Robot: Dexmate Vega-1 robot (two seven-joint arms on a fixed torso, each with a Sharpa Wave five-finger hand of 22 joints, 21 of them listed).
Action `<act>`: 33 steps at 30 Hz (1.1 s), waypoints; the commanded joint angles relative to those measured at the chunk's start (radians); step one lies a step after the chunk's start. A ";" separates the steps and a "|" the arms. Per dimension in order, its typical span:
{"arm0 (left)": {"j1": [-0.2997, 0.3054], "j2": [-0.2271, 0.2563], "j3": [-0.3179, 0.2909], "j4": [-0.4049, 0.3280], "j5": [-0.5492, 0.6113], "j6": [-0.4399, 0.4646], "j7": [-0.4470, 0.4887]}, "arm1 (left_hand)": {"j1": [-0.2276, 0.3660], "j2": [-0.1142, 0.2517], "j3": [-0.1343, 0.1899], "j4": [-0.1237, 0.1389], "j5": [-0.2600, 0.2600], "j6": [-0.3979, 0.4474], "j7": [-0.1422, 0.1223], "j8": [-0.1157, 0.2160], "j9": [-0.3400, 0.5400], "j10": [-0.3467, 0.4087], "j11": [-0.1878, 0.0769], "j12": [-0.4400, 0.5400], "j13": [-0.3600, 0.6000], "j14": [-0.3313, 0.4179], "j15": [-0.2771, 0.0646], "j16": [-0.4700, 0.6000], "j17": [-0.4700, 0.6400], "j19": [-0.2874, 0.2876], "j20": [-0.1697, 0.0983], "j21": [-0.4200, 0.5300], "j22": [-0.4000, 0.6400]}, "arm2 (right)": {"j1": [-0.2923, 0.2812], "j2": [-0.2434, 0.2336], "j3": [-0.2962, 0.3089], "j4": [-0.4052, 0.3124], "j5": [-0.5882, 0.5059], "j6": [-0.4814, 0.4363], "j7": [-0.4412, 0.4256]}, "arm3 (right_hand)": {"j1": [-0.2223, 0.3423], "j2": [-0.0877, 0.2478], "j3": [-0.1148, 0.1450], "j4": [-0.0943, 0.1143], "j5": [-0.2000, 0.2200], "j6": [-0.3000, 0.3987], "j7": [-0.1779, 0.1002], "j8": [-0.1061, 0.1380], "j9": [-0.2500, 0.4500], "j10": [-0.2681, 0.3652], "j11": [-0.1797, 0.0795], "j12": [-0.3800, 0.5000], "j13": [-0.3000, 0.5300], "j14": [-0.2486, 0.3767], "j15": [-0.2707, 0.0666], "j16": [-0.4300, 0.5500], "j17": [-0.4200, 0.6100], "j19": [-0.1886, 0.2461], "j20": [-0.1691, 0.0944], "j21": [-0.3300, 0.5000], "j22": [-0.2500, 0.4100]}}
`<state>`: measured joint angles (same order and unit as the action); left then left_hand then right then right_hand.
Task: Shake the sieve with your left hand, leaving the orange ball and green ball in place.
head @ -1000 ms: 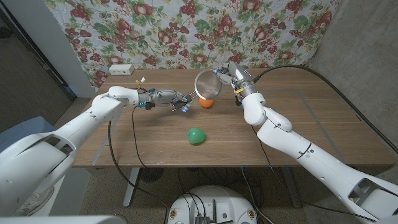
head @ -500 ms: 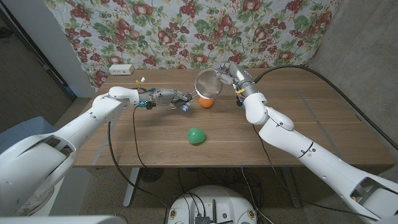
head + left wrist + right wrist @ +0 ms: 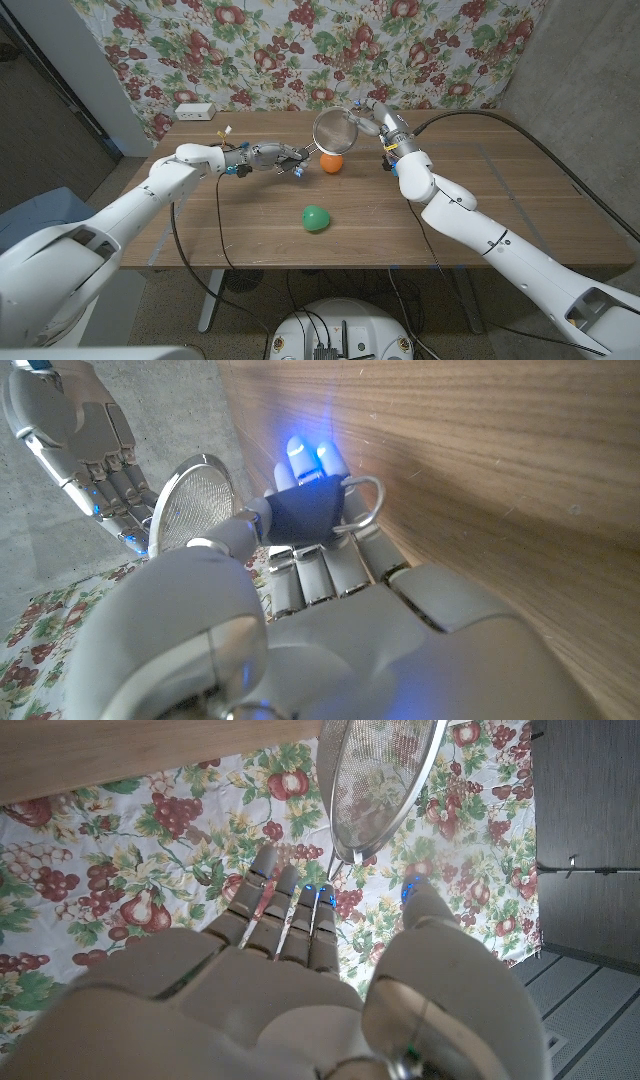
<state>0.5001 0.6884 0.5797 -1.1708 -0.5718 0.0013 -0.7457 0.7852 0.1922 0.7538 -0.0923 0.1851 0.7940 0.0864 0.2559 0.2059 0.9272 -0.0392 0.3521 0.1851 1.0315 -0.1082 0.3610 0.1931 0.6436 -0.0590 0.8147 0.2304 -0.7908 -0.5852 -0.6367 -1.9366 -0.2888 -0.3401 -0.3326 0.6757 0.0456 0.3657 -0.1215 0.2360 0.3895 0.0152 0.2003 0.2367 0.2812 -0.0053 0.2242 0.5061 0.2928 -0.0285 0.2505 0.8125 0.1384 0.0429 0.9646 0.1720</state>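
The left hand (image 3: 283, 157) grasps the sieve (image 3: 334, 131) by its handle above the orange ball (image 3: 331, 164); its mesh bowl holds nothing. The right hand (image 3: 376, 118), fingers apart, hovers beside the rim. The green ball (image 3: 317, 218) lies toward the table's (image 3: 500, 200) near edge.

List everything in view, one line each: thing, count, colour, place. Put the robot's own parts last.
sieve: 1, silver mesh bowl with dark handle, raised above the orange ball at the table's far middle
orange ball: 1, orange, on the table under the sieve
green ball: 1, green, on the table nearer the robot
white box: 1, white, far left corner
table: 1, brown wood
floral cloth: 1, behind the table
left hand: 1, grey, grips the sieve's handle
right hand: 1, grey, fingers apart beside the sieve's rim
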 commanded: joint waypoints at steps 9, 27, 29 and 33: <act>0.116 0.056 -0.063 -0.160 -0.057 0.053 0.154 | 0.022 0.009 0.046 0.033 0.001 0.067 0.051 -0.002 0.003 0.101 -0.088 -0.007 0.001 0.077 -0.115 0.000 0.005 0.013 -0.046 0.018 0.001 | -0.005 0.014 0.077 0.149 0.222 0.260 0.031 | -0.062 0.054 -0.002 0.028 -0.006 0.026 0.013 0.011 -0.007 0.051 0.028 -0.005 -0.025 0.015 0.010 -0.002 -0.028 -0.006 -0.006 -0.019 0.001; 0.211 0.082 -0.122 -0.295 -0.112 0.116 0.344 | 0.023 0.009 0.050 0.028 -0.002 0.076 0.057 -0.009 0.005 0.111 -0.084 -0.014 0.000 0.091 -0.115 0.000 0.006 0.020 -0.052 0.038 0.000 | -0.013 0.034 0.121 0.281 0.382 0.467 0.079 | -0.104 0.083 -0.009 0.047 -0.012 0.042 0.038 0.014 -0.013 0.062 0.052 -0.011 -0.043 0.019 0.022 -0.005 -0.049 -0.010 -0.021 -0.034 0.001; 0.221 0.080 -0.131 -0.301 -0.127 0.119 0.357 | 0.024 0.008 0.050 0.027 -0.003 0.076 0.058 -0.010 0.005 0.113 -0.084 -0.015 0.000 0.093 -0.116 0.000 0.006 0.021 -0.052 0.040 0.000 | -0.014 0.037 0.125 0.293 0.396 0.483 0.085 | -0.108 0.085 -0.010 0.049 -0.013 0.043 0.040 0.014 -0.013 0.064 0.052 -0.011 -0.045 0.019 0.021 -0.005 -0.051 -0.010 -0.021 -0.035 0.001; 0.243 0.079 -0.148 -0.323 -0.148 0.130 0.398 | 0.024 0.008 0.052 0.025 -0.003 0.076 0.059 -0.012 0.005 0.114 -0.085 -0.017 0.000 0.096 -0.116 0.000 0.007 0.022 -0.053 0.044 -0.001 | -0.015 0.045 0.132 0.319 0.426 0.516 0.095 | -0.116 0.090 -0.011 0.052 -0.014 0.044 0.044 0.013 -0.014 0.066 0.054 -0.012 -0.048 0.020 0.026 -0.005 -0.055 -0.010 -0.021 -0.037 0.001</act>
<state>0.6886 0.7626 0.4704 -1.4313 -0.6758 0.1039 -0.4438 0.7932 0.1841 0.7690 -0.0941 0.1767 0.8026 0.0842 0.2499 0.2068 0.9486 -0.0358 0.3360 0.1837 1.0495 -0.1091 0.3608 0.1981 0.6584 -0.0630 0.8523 0.2275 -0.8013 -0.5559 -0.5271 -1.6841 0.0545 0.0804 -0.2608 0.5710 0.1317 0.3521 -0.0741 0.2282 0.4288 0.0523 0.2071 0.2230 0.3429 0.0414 0.2158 0.4588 0.3113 -0.0102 0.2505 0.7594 0.1261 0.0303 0.9293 0.1724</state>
